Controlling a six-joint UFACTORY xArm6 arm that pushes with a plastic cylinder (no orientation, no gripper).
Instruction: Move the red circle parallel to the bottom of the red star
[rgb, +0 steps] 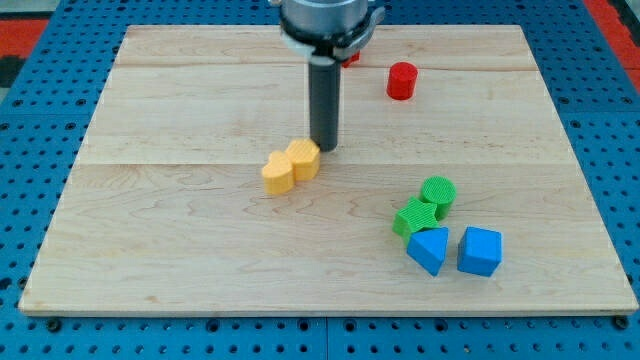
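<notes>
The red circle (401, 80) is a short red cylinder standing near the view's top, right of centre. The red star (351, 57) is mostly hidden behind the arm's body; only a small red sliver shows at its right edge. My tip (323, 148) rests on the board, touching the upper right side of the yellow hexagon (304, 158). A yellow heart-like block (280, 172) sits against the hexagon's lower left. The tip is well below and to the left of the red circle.
At the lower right stand a green cylinder (438, 193), a green star (416, 216), a blue triangular block (430, 249) and a blue cube (480, 250), clustered together. The wooden board (180, 250) lies on a blue perforated base.
</notes>
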